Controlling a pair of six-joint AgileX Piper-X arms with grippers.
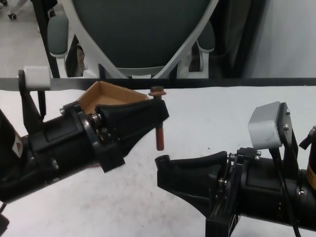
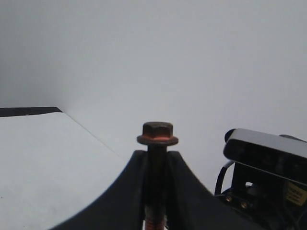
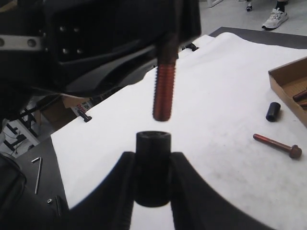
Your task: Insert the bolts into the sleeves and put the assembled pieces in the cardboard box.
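Observation:
My left gripper is shut on a copper-coloured bolt and holds it upright, head up, above the bench. In the left wrist view the bolt's hex head stands just above the closed fingers. My right gripper is shut on a black sleeve, open end up. The bolt's threaded tip hangs a short gap above the sleeve's mouth, roughly in line with it. In the high view the right gripper sits just below the bolt's tip. The cardboard box lies behind the left arm.
On the white cloth lie a loose bolt and a loose black sleeve, near a corner of the box, which holds more parts. An office chair stands beyond the bench's far edge.

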